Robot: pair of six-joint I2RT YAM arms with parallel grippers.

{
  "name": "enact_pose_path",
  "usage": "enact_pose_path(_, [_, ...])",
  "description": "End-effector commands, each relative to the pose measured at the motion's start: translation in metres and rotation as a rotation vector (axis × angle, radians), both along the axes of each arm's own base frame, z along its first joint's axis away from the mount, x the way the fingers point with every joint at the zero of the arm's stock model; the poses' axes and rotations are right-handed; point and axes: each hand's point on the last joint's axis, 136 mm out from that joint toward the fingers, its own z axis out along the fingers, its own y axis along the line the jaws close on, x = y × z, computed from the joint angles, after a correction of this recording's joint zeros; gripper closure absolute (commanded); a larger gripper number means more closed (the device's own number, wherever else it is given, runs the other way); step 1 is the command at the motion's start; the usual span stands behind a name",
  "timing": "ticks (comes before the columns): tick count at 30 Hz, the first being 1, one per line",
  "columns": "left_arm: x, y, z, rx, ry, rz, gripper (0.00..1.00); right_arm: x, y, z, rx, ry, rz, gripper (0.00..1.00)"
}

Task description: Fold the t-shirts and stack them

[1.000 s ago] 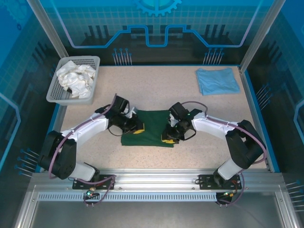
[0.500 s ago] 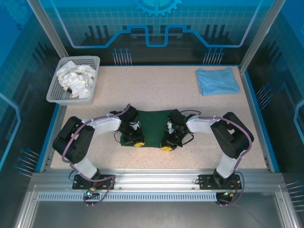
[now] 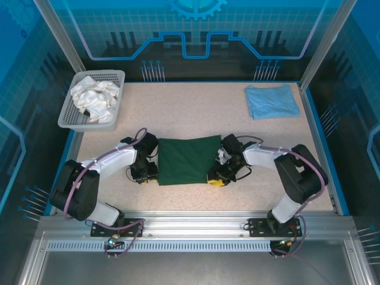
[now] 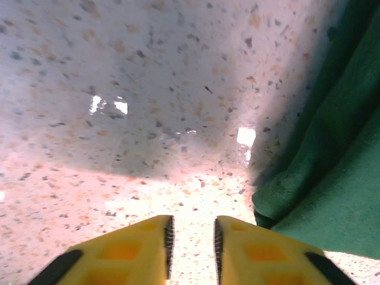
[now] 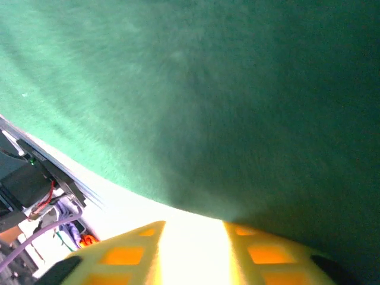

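The dark green t-shirt [image 3: 189, 160] lies folded into a rectangle at the near middle of the table [image 3: 178, 113], long side running left to right, with the light blue t-shirt [image 3: 272, 101] folded well apart at the far right corner. The left gripper [image 4: 192, 228] sits just off its left edge and the right gripper [image 5: 193, 231] at its near right corner, each slightly parted and gripping nothing. The stacking spot probably lies on the right arm's side.

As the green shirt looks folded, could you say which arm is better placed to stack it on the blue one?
Right, probably: its tool is at the right edge of the green shirt, and the light blue shirt lies far back on that same side.
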Motion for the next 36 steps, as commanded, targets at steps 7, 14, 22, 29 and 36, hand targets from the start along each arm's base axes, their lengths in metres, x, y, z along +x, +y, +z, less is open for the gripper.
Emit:
enact_pose_path(7, [0.068, -0.028, 0.089, -0.226, -0.319, 0.033, 0.47, 0.076, -0.079, 0.079, -0.065, -0.333, -0.252, 0.05])
enact_pose_path(14, [0.101, -0.088, 0.062, -0.506, -0.241, 0.009, 0.43, 0.118, -0.079, 0.053, -0.238, -0.323, -0.101, 0.04])
enact_pose_path(22, [0.093, -0.072, -0.009, -0.351, -0.077, 0.000, 0.38, 0.128, -0.052, 0.010, -0.364, -0.231, 0.030, 0.18])
enact_pose_path(29, [0.075, -0.058, -0.028, -0.285, -0.029, 0.009, 0.34, 0.097, -0.038, -0.017, -0.491, -0.164, 0.128, 0.18])
enact_pose_path(36, [0.067, -0.055, -0.028, -0.285, -0.019, -0.007, 0.33, 0.070, -0.003, -0.021, -0.353, -0.128, 0.148, 0.26])
